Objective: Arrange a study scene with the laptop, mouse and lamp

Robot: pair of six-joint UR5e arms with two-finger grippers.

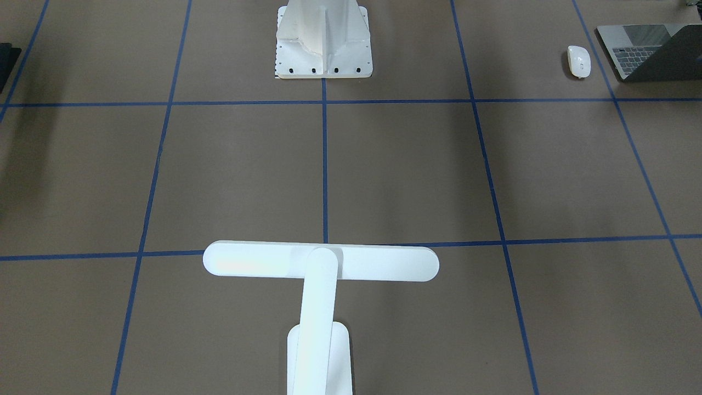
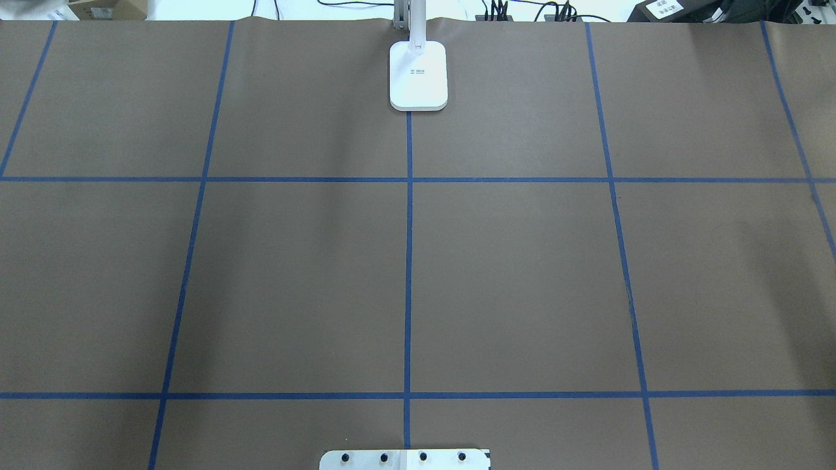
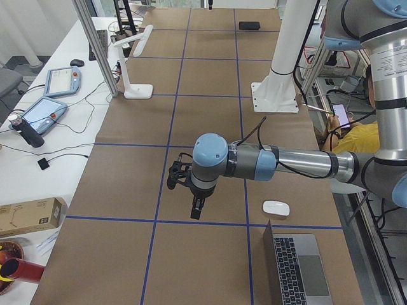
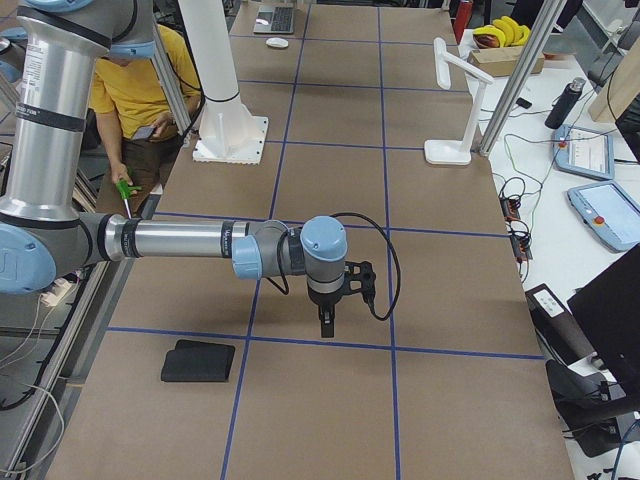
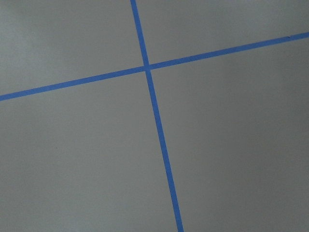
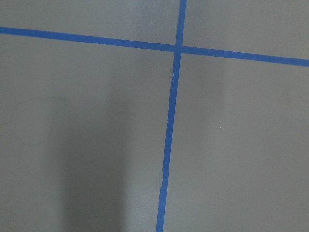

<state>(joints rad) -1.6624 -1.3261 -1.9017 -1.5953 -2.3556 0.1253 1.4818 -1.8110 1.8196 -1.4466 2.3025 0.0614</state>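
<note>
Brown-papered table, gridded in blue tape. The grey laptop stands open at its left end on the robot's side, with the white mouse just beside it. The white T-shaped lamp stands at the far edge, its bar head crosswise. The left gripper and right gripper hover; I cannot tell their opening.

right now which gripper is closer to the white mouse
Left. The left gripper hangs over the table a short way from the white mouse; the right gripper is toward the opposite end, far from it.
</note>
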